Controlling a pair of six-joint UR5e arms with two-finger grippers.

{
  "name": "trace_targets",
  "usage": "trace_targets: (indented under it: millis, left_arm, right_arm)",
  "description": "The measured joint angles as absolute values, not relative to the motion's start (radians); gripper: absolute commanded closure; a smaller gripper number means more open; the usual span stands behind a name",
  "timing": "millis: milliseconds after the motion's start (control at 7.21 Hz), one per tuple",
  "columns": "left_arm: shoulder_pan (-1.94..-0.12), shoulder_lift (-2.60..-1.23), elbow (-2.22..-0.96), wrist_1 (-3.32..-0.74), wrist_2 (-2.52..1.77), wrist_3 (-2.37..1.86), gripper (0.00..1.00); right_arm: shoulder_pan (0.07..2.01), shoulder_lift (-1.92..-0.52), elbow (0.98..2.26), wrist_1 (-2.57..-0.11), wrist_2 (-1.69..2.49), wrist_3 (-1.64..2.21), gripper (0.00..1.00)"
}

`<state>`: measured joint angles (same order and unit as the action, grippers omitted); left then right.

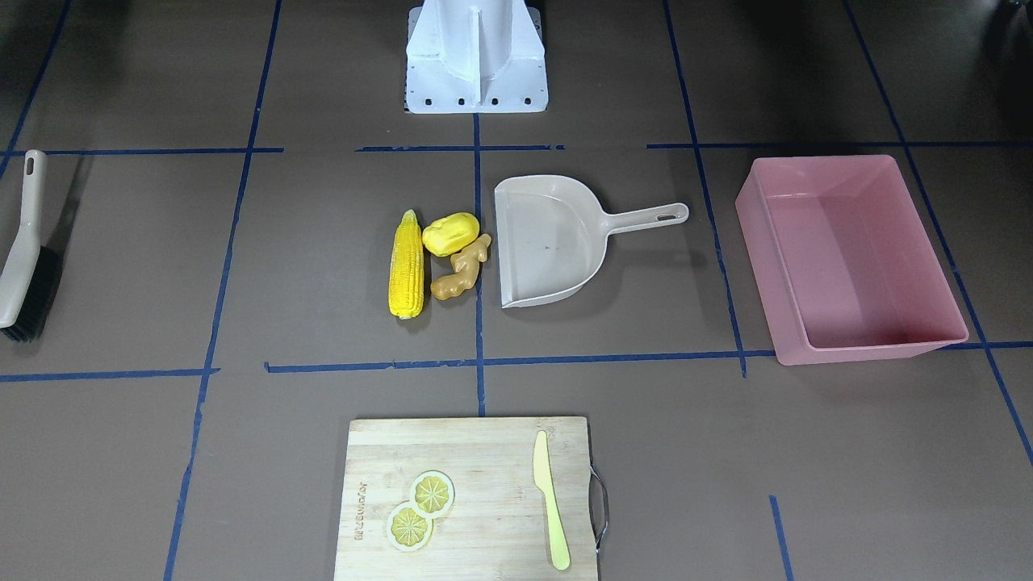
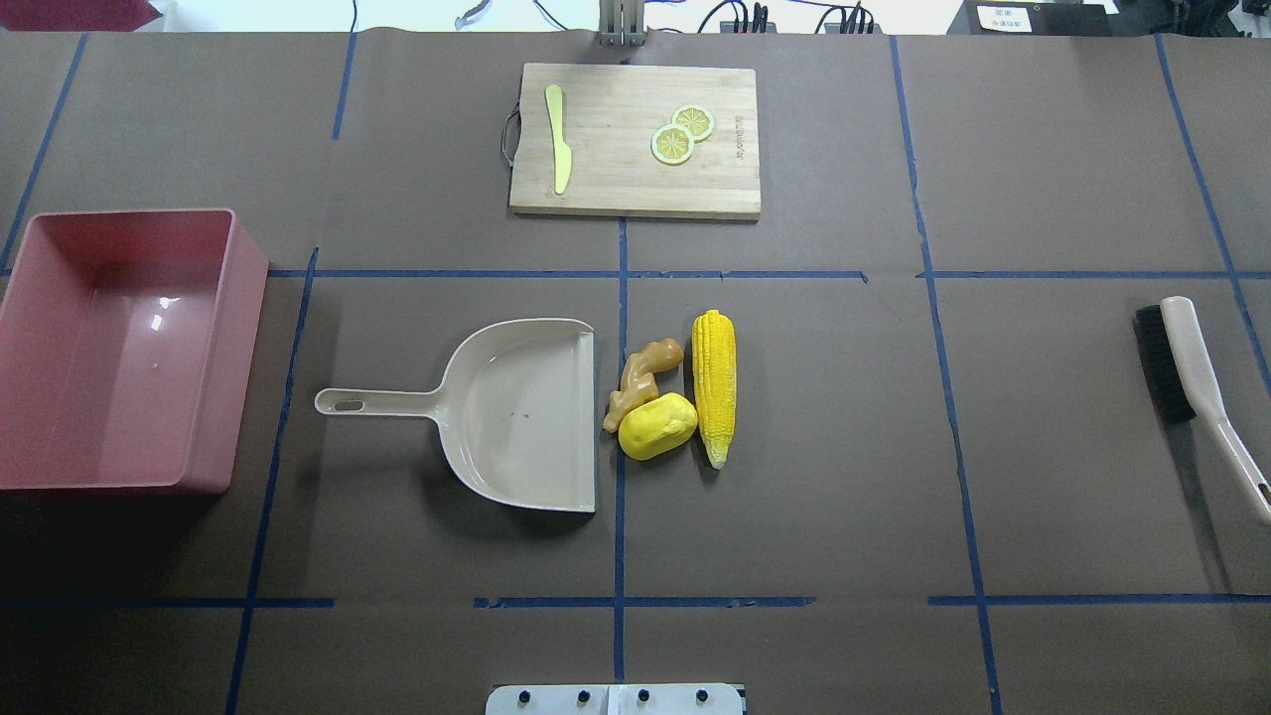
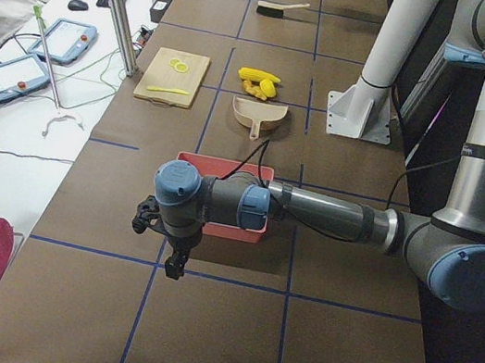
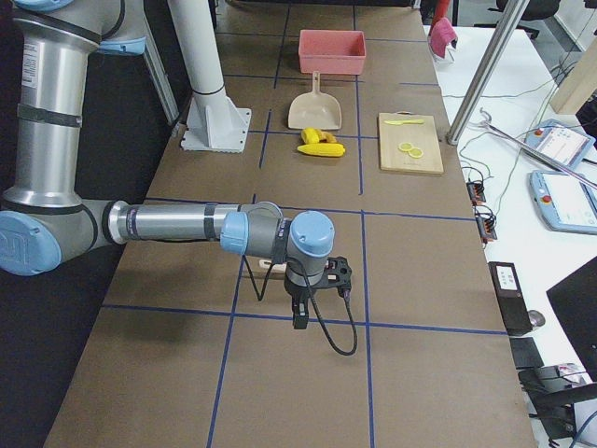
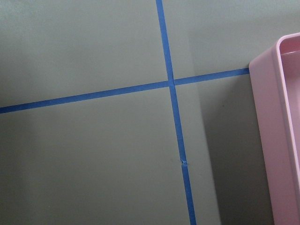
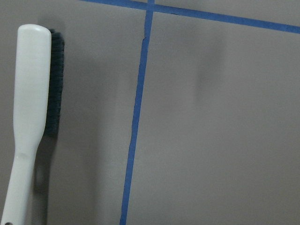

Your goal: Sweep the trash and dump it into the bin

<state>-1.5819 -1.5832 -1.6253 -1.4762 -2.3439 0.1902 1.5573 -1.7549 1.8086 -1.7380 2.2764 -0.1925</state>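
Observation:
The trash lies in a cluster at the table's middle: a long yellow corn cob (image 2: 715, 385), a lumpy yellow piece (image 2: 656, 426) and a tan ginger root (image 2: 643, 379). They sit just off the open lip of the beige dustpan (image 2: 521, 412). The pink bin (image 2: 248, 348) stands empty at the robot's left end. My left gripper (image 3: 174, 259) hangs over the table beside the bin, whose rim (image 5: 281, 140) shows in the left wrist view. My right gripper (image 4: 300, 315) hangs over the far right end near the brush (image 6: 33, 93). I cannot tell whether either is open or shut.
A brush (image 2: 1192, 367) with black bristles lies at the right end. A wooden cutting board (image 2: 635, 189) at the far side carries two lemon slices (image 2: 681, 134) and a pale knife (image 2: 558, 139). Blue tape lines cross the brown table.

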Motion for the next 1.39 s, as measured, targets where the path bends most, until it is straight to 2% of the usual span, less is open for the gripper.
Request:
trace_targets:
  millis: [1110, 1388]
  left_arm:
    - [-1.510, -1.589, -1.622, -1.482, -2.348, 0.169, 0.00]
    - [-1.506, -1.642, -1.624, -1.531, -2.335, 0.164, 0.00]
  right_arm:
    - [1.524, -1.723, 1.823, -1.736, 2.277, -0.186, 0.00]
    - [1.512, -1.700, 1.823, -1.736, 2.309, -0.165, 0.00]
